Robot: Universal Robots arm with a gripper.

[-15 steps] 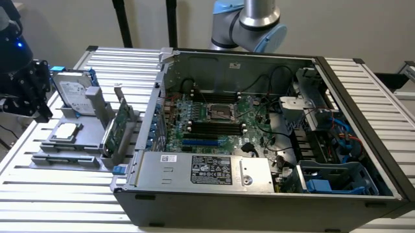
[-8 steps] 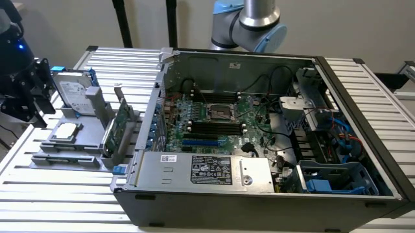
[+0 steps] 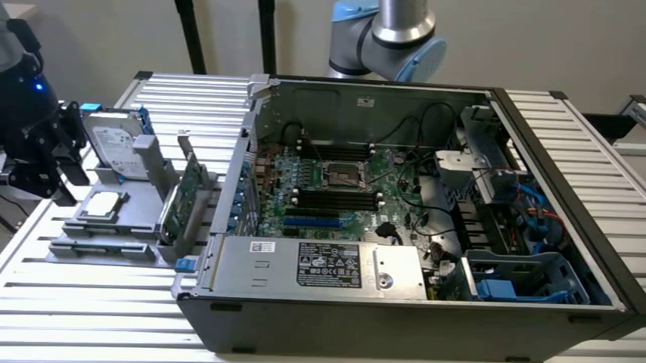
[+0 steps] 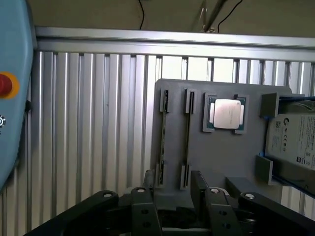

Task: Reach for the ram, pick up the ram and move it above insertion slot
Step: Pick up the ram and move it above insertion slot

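A: Starting at the exterior view's left, where does the gripper (image 3: 51, 162) hang?
B: Just beside the grey holder (image 4: 226, 157) that sits on the slatted table (image 3: 91, 302). Its fingers (image 4: 204, 189) are partly open, and nothing is pinched between them.
A: And the ram (image 4: 187, 140)?
B: It stands on edge in a narrow slot of that holder, a thin dark strip running straight ahead of the fingertips. Seen from the wrist, its near end falls within the gap between the two fingers, ungripped. A second slot lies just beside it, also inside the gap, with a paler strip. Which of the two is the stick cannot be settled for certain.
A: What lies outside the gap?
B: Past the slots, out beyond one finger's side, the processor (image 3: 104, 204) lies flat in its recess. The hard drive (image 3: 111, 140) sits further out the same way.
A: And further right in the exterior view?
B: The expansion card (image 3: 180, 206) stands upright at the holder's edge, well apart from the fingers. Then comes the open computer case (image 3: 353, 94) with its motherboard (image 3: 343, 181) exposed, and the arm (image 3: 394, 34) rises behind it
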